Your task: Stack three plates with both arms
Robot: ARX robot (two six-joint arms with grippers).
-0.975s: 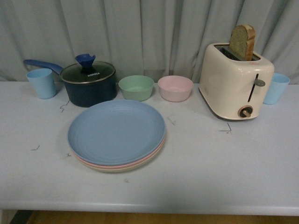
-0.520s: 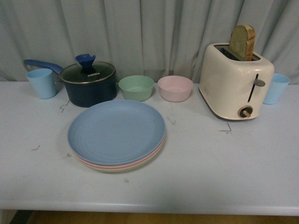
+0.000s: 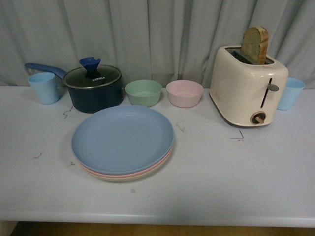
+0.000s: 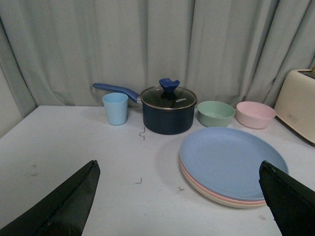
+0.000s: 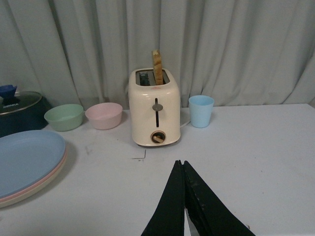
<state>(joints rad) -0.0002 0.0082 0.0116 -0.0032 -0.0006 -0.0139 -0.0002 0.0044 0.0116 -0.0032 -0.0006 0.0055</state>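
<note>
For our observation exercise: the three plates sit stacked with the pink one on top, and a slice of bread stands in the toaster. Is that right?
Not quite. The blue plate is on top; the pink plate lies under it, above the beige plate, as the front view shows. The bread does stand in the toaster.

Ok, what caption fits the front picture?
Blue plate tops the pink and beige plates, stacked.

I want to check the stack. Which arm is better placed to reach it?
Probably left: its open gripper faces the blue plate atop the stack; the shut right gripper faces the toaster.
</note>
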